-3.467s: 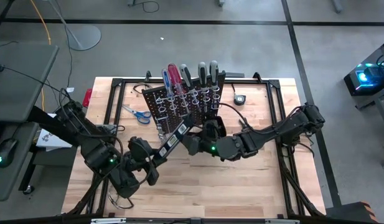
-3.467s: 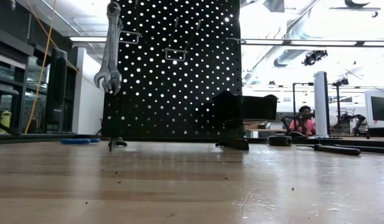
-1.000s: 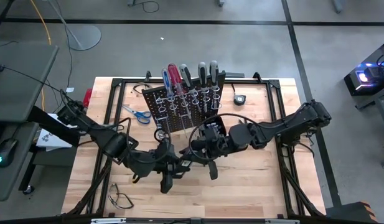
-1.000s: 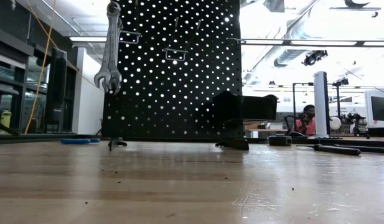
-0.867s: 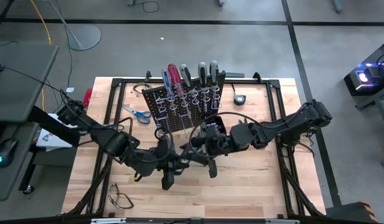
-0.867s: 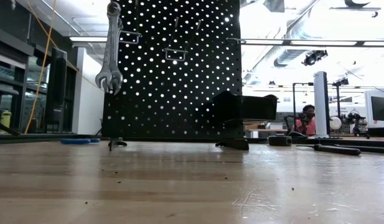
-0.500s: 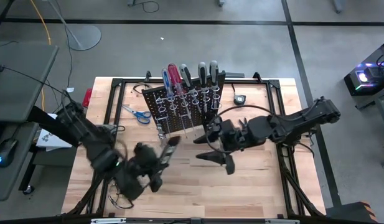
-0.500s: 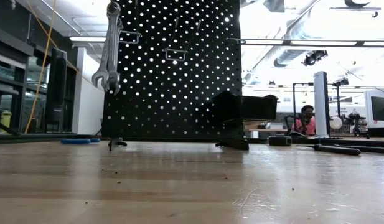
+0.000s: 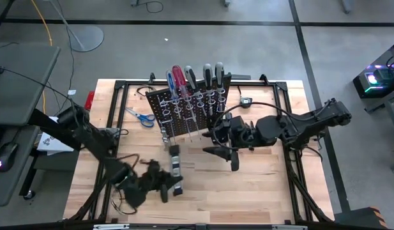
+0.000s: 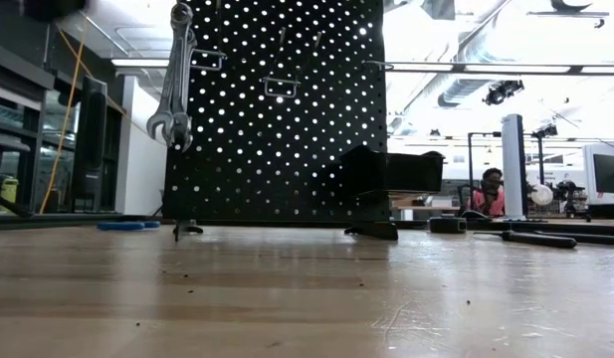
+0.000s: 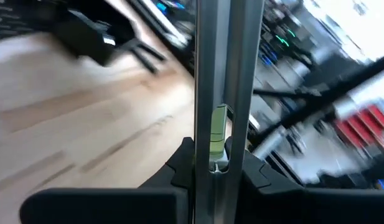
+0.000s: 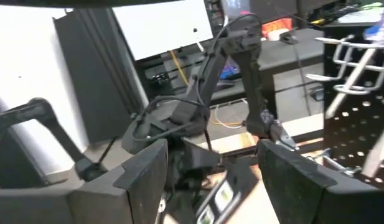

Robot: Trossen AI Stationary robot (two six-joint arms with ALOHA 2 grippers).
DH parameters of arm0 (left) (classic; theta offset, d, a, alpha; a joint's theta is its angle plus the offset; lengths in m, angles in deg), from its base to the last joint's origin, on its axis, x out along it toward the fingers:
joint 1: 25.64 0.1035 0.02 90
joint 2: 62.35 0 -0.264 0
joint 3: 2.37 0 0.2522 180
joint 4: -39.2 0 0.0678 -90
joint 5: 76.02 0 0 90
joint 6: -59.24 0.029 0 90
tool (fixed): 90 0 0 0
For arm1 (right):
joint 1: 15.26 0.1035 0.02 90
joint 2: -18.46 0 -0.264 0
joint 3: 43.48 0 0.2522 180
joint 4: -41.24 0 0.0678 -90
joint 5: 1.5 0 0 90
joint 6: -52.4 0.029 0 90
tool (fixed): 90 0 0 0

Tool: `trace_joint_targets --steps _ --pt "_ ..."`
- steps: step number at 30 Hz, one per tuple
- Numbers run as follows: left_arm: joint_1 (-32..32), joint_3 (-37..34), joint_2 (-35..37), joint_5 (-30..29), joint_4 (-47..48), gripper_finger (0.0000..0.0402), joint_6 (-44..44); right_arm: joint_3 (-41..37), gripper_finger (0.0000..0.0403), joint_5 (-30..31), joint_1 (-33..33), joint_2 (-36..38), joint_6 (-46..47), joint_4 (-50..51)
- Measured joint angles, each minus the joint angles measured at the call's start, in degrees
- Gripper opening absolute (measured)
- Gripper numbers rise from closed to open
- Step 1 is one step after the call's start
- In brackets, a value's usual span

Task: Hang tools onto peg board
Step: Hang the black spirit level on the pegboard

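Left gripper [image 9: 173, 180] is clamped on a silver spirit level [image 11: 221, 93]; right gripper [image 9: 223, 156], fingers apart and empty, hangs beside it, the peg board [image 9: 189, 105] just beyond

Peg board [image 9: 189, 110] upright at table [image 9: 260, 185] rear centre. Screwdrivers [image 9: 195, 80] in row along its top edge. Wrenches [image 10: 175, 75] hang at board's left side in low view. Scissors [image 9: 140, 116] flat on table left of board. Left gripper [image 9: 170, 180] front-left of board, clamped on level [image 9: 175, 169], near table's front. Right gripper [image 9: 221, 153] just right of board's front, jaws apart, well apart from left one.
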Motion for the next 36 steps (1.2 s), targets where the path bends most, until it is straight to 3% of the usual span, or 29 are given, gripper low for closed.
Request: trace_joint_targets --steps 3,5,11,16,18,22,27,31,36 --pt "5.02 -3.9 -0.01 10.88 -13.95 0.0041 12.34 0.0 0.0238 0.19 -0.36 -0.02 0.22 0.22" --pt "6.95 -5.92 0.26 14.11 -19.3 0.0041 15.18 0.0 0.0238 0.17 -0.46 -0.02 1.75 1.07" --pt "4.32 -8.44 1.66 13.12 -21.95 0.0041 14.14 -0.02 0.0238 0.18 -0.44 -0.07 4.48 4.97" --pt "-0.51 -14.69 1.81 3.51 -22.32 0.0041 4.33 -0.02 0.0238 0.59 -0.42 -0.09 5.19 6.7" --pt "-0.36 -17.13 2.33 1.84 -25.99 0.0041 4.14 -0.02 0.0238 1.58 -0.42 -0.09 5.17 6.68" --pt "4.1 -19.41 2.36 10.59 -37.56 0.0041 13.25 -0.04 0.0238 3.15 -0.46 -0.09 5.09 6.83" --pt "8.61 -19.34 2.42 19.07 -38.5 0.0041 16.79 -0.04 0.0238 3.32 -0.46 -0.09 6.19 7.2" --pt "7.02 -19.34 2.47 18.95 -38.64 0.0041 16.49 -0.04 0.0238 3.37 -0.32 -0.09 6.26 7.72" --pt "3.25 -19.32 2.49 11.26 -34.22 0.0041 11.58 -0.04 0.0238 3.39 -0.31 -0.11 6.63 8.86"
